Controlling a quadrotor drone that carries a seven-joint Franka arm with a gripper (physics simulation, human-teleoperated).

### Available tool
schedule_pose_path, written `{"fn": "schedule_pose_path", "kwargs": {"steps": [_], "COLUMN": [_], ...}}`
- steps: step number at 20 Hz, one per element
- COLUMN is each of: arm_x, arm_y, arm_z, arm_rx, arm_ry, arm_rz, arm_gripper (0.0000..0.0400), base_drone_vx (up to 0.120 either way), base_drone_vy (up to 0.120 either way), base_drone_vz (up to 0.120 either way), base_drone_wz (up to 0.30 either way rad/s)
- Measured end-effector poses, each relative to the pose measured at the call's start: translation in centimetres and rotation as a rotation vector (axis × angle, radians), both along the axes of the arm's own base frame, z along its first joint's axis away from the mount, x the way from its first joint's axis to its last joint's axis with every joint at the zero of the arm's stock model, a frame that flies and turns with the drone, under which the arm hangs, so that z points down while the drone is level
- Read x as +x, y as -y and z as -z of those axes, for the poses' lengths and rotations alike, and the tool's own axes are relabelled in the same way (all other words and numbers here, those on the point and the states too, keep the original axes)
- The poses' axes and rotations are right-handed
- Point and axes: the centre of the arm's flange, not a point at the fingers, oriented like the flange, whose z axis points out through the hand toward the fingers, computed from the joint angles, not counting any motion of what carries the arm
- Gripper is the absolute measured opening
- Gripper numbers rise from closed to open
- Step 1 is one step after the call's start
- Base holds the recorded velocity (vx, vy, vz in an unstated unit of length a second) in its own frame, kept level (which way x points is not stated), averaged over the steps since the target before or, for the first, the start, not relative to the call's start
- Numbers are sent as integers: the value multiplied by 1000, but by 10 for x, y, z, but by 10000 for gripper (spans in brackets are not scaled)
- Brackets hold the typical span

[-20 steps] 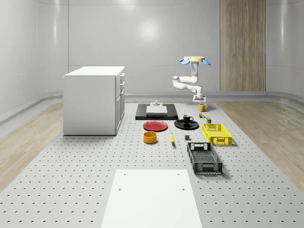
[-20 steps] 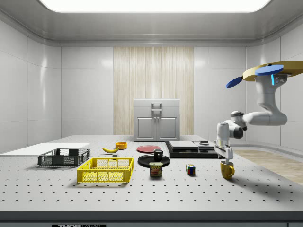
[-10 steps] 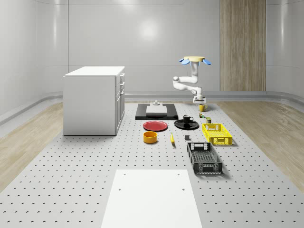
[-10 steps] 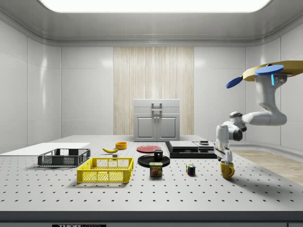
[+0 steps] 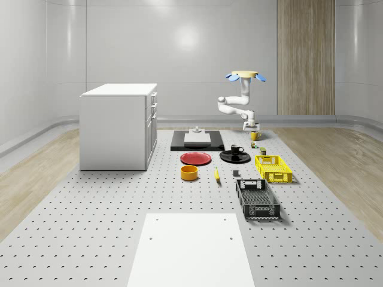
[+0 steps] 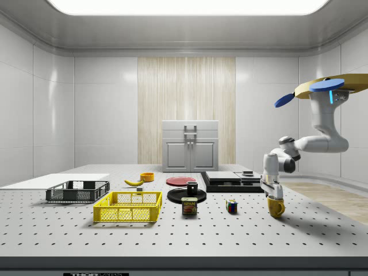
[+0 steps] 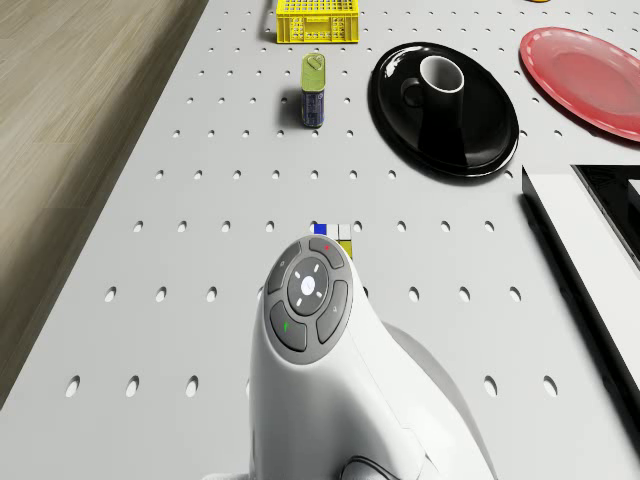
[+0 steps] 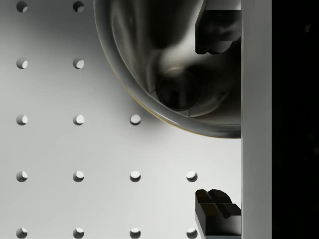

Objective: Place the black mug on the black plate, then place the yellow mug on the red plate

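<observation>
Step one looks done: black mug (image 7: 440,85) stands on black plate (image 7: 443,108); step two in hand, I judge; I hover over the bench's (image 6: 184,233) far corner, hand (image 6: 273,192) spread apart straddling the rim of the yellow mug (image 6: 276,206), which stands on the bench; next: close on the rim, lift; red plate (image 7: 588,78), yellow crate (image 6: 129,206) and black crate (image 6: 77,191) hold nothing I can see.

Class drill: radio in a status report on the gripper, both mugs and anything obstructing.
Gripper at yellow mug, jaws open, straddling rim. Black mug already on black plate. Red plate bare. Drone hovering.
</observation>
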Motion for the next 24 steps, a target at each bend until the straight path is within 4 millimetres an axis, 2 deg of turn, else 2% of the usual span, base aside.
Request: {"fn": "schedule_pose_path", "kwargs": {"steps": [6, 7, 9, 11, 13, 17, 24], "arm_x": [2, 2, 2, 2, 2, 2, 2], "arm_y": [0, 0, 0, 0, 0, 0, 0], "arm_z": [-1, -1, -1, -1, -1, -1, -1], "arm_rx": [0, 0, 0, 0, 0, 0, 0], "arm_ry": [0, 0, 0, 0, 0, 0, 0], "arm_rz": [0, 0, 0, 0, 0, 0, 0], "arm_gripper": [400, 334, 242, 186, 152, 119, 103], "base_drone_vx": [0, 0, 0, 0, 0, 0, 0], "base_drone_vy": [0, 0, 0, 0, 0, 0, 0], "base_drone_vz": [0, 0, 0, 0, 0, 0, 0], "base_drone_wz": [0, 0, 0, 0, 0, 0, 0]}}
